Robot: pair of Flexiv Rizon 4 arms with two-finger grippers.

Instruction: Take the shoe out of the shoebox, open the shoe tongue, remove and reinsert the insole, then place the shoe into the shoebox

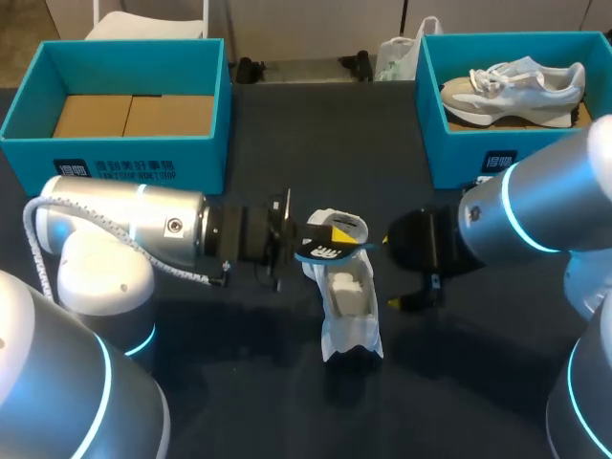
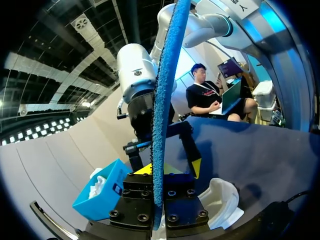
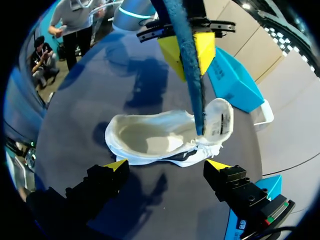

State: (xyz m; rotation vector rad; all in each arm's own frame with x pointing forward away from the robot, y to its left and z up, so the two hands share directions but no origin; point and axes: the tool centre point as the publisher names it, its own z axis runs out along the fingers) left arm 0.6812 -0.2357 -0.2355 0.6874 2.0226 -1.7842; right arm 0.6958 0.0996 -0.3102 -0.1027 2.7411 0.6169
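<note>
**Head view:** a fixed camera above and behind the robot looks down on the whole table (image 1: 287,134), well back from the shoe (image 1: 349,296).

**Left wrist view:** the camera sits close behind the insole (image 2: 161,125), which it sees edge-on. It faces low across the table toward the right arm (image 2: 137,75).

**Right wrist view:** the camera looks steeply down from near the shoe and faces the left gripper (image 3: 189,50).

All three views share the shoe and the insole.
</note>
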